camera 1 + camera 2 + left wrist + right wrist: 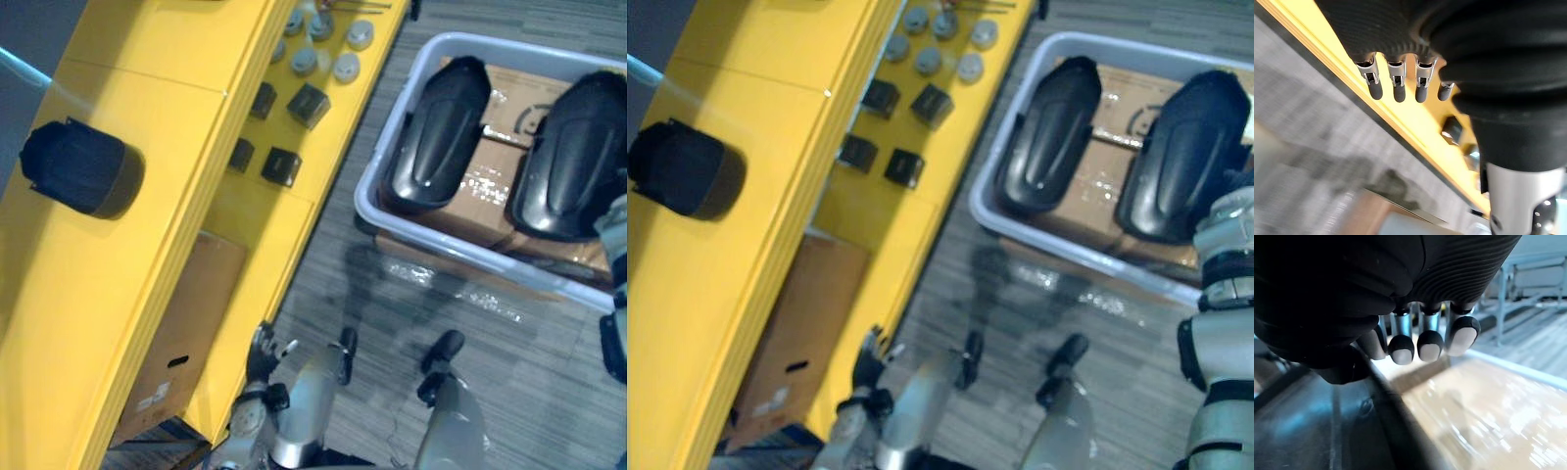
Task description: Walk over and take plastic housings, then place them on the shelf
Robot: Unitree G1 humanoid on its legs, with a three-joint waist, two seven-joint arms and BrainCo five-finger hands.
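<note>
Right hand (pixel 1429 343) closed, gripping edge of right-hand housing (pixel 1176 166) in bin (pixel 1068 247); long axis pointing away from robot; left hand (pixel 1397 84) straight-fingered, well apart.

yellow shelf (pixel 118 59), glossy black housings (pixel 436 132), grey bin (pixel 367 208)

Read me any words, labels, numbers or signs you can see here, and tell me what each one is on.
No text here can be read.
White label on the cardboard box under the yellow shelf: too blurred to read.
Dark printed mark on the cardboard in the grey bin: too blurred to read.
</note>
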